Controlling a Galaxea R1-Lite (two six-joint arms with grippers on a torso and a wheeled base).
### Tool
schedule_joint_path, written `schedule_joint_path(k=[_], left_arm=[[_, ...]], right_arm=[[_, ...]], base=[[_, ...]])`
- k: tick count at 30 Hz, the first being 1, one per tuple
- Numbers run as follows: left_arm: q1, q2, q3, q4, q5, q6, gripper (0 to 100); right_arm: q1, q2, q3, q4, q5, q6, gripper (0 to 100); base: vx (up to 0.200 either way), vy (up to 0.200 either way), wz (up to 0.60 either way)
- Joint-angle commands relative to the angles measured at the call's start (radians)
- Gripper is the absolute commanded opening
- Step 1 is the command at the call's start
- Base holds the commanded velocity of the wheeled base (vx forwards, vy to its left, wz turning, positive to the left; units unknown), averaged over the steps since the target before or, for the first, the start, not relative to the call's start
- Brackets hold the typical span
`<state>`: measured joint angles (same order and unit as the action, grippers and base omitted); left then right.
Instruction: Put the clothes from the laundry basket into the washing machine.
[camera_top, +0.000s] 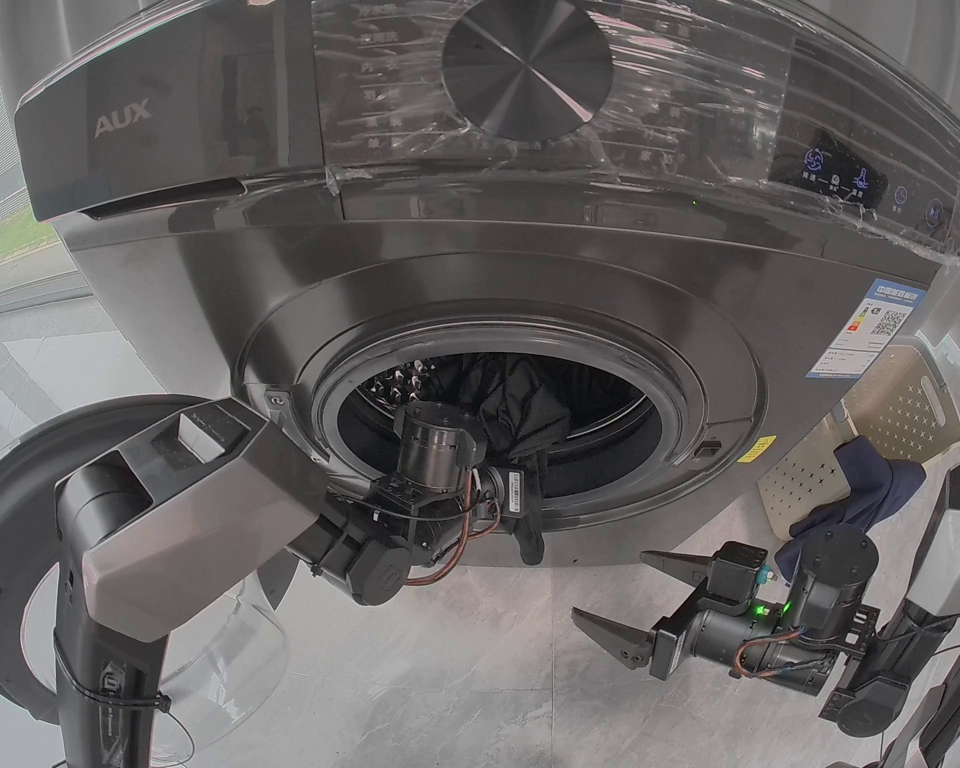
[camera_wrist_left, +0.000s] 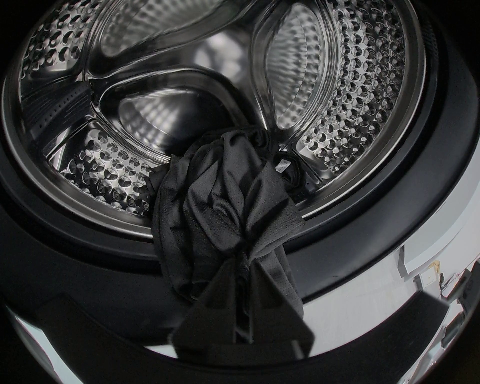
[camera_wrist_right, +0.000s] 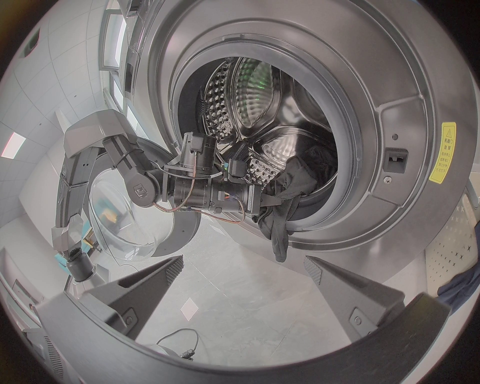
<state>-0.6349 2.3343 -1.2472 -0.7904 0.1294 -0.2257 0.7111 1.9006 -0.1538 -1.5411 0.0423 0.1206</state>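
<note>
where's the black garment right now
At the head view's centre, the black garment drapes over the lower rim of the washing machine opening, partly inside the drum, pinched by the left gripper.

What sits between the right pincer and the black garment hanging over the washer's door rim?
Nothing. In the right wrist view the open right pincer faces the black garment across open air, with bare floor beneath.
</note>
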Motion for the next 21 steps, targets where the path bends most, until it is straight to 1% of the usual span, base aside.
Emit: schedule_joint_path(k=[1,3,5,6,10,12,15,17,21], left_arm=[[0.004,0.033,-0.037,0.003,0.003,-0.001,0],[0.006,0.039,-0.090,0.002,0.003,-0.003,0],[0.007,0.040,-0.101,-0.004,0.001,-0.003,0],[0.011,0.050,-0.172,-0.023,0.003,-0.009,0],[0.023,0.097,-0.284,-0.095,0.012,-0.033,0],[0.032,0.134,-0.334,-0.155,0.015,-0.044,0],[0.052,0.194,-0.408,-0.214,0.035,-0.044,0],[0.067,0.221,-0.454,-0.214,0.053,-0.043,0],[0.093,0.263,-0.546,-0.205,0.059,-0.038,0]], right_arm=[[0.001,0.001,-0.003,-0.001,0.001,0.001,100],[0.004,0.001,-0.004,-0.001,0.001,0.001,100],[0.004,0.000,-0.004,-0.001,0.001,0.001,100],[0.004,0.000,-0.004,-0.002,0.001,0.001,100],[0.002,-0.003,-0.007,-0.001,0.001,0.001,100],[0.002,-0.003,-0.010,-0.001,0.001,0.001,100],[-0.002,-0.005,-0.010,-0.001,0.001,0.001,100],[-0.002,-0.005,-0.010,-0.001,0.001,0.001,100],[-0.001,-0.003,-0.010,-0.001,0.001,0.001,100]], base=[[0.000,0.000,0.00],[0.000,0.000,0.00],[0.000,0.000,0.00],[0.000,0.000,0.00],[0.000,0.000,0.00],[0.000,0.000,0.00],[0.000,0.000,0.00],[0.000,0.000,0.00],[0.000,0.000,0.00]])
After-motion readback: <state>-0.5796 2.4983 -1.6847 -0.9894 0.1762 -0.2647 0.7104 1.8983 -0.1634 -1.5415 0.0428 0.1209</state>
